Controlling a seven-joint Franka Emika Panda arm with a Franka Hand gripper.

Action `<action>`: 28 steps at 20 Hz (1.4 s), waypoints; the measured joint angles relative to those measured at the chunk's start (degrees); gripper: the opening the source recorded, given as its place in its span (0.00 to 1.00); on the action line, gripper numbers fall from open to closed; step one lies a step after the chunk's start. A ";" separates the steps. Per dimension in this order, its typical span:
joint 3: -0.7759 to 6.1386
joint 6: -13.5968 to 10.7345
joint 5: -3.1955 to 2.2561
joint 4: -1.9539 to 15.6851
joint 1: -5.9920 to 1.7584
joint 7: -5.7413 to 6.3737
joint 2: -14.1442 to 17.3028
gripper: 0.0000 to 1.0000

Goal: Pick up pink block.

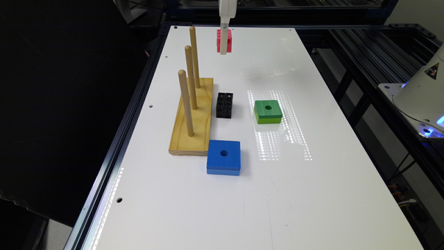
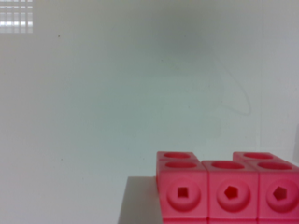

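The pink block (image 1: pixel 218 41) is a bright pink plastic piece made of small cubes with round holes. It hangs near the far end of the white table (image 1: pixel 312 194), with no shadow or reflection under it. My gripper (image 1: pixel 224 51) comes straight down from above and is shut on it, one white finger crossing its front. In the wrist view the pink block (image 2: pixel 229 191) sits close to the camera, with the pale table surface blurred behind it.
A wooden base with three upright pegs (image 1: pixel 194 118) stands toward the exterior view's left. A black cube (image 1: pixel 224 105) sits beside it, a green block (image 1: pixel 267 111) to the right, and a blue block (image 1: pixel 224 157) nearer the front. A robot base (image 1: pixel 423 97) is off the table's right edge.
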 joint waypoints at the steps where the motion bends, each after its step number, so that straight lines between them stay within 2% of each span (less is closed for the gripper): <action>1: 0.00 -0.47 0.00 0.05 0.00 0.01 -0.60 0.00; 4: 0.03 -2.89 0.00 0.05 0.00 0.03 -3.08 0.00; 7: 0.05 -4.26 0.00 0.00 0.00 0.06 -4.44 0.00; 16: 0.07 -4.88 0.00 0.04 0.00 0.09 -5.64 0.00; 28: 0.08 -4.96 0.00 0.04 0.00 0.10 -5.75 0.00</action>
